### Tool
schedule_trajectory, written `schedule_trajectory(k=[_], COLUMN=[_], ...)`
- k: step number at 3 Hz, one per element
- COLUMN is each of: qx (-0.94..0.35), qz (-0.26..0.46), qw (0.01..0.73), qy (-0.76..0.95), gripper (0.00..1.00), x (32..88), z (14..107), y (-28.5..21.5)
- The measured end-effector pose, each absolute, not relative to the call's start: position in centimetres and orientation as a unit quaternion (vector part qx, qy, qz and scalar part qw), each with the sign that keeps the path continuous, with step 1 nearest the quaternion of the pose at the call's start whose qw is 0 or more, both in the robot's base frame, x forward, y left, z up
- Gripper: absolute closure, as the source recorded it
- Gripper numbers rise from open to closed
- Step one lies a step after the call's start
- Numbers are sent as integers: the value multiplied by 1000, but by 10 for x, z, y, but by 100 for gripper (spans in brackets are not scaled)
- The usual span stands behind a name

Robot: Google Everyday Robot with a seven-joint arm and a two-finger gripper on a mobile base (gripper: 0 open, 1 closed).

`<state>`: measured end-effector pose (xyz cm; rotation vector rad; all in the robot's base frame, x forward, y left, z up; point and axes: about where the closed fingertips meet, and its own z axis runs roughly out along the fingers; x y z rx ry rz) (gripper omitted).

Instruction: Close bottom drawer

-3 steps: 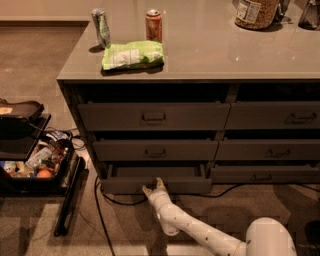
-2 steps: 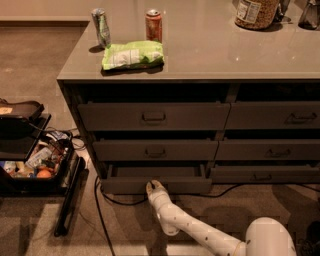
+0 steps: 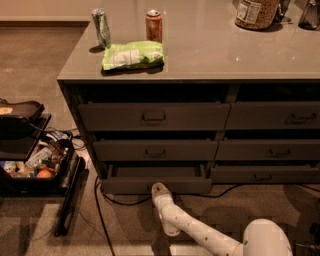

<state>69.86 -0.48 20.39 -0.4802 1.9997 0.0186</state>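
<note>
The bottom drawer is the lowest one in the left stack of the grey cabinet. It stands pulled out a little, with its dark inside showing behind the low front. My gripper is at the end of the white arm reaching in from the lower right. It sits against the middle of the drawer's front, where the handle is hidden behind it.
The countertop carries a green chip bag, a silver can, a red can and a jar. A black bin of clutter stands on the floor at left. Cables run under the cabinet.
My gripper has moved slightly down and to the right, against the bottom drawer's front. The drawer looks about as far out as before.
</note>
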Motion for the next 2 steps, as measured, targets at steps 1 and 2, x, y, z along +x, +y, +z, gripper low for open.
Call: schedule_trajectory(k=[1, 2], qx=[-198, -198], qz=[-8, -8], qw=[526, 526], qy=[827, 827], gripper=[100, 100], x=[724, 724], z=[199, 199], y=[-10, -10])
